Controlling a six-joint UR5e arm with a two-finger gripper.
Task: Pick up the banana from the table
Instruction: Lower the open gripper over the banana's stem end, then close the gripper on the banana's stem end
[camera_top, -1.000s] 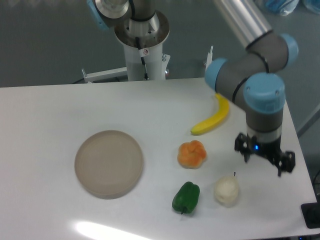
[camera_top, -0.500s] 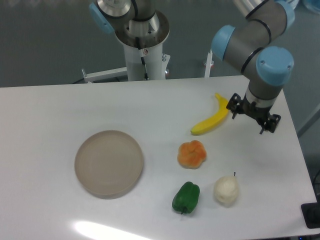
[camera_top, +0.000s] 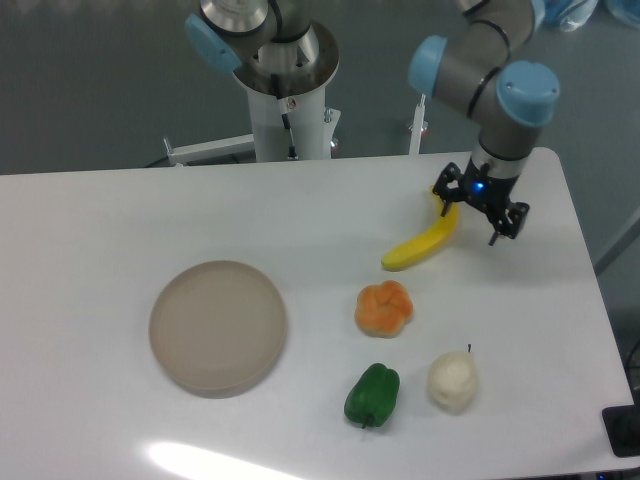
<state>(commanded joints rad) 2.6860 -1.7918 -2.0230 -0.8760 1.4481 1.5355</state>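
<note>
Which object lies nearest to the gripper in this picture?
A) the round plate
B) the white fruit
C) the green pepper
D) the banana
D: the gripper hangs over the upper end of the banana, while the other three lie farther down or left on the table.

banana (camera_top: 424, 243): glossy smooth plastic | table (camera_top: 120, 220): matte white | plate (camera_top: 218, 325): matte beige

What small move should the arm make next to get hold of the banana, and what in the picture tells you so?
Probably shift the hand a little left and toward the camera, then lower it. It sits open by the banana's far stem end, not around it, and the fruit lies flat on the table. Centring over the thicker middle should give a steadier grip.
</note>
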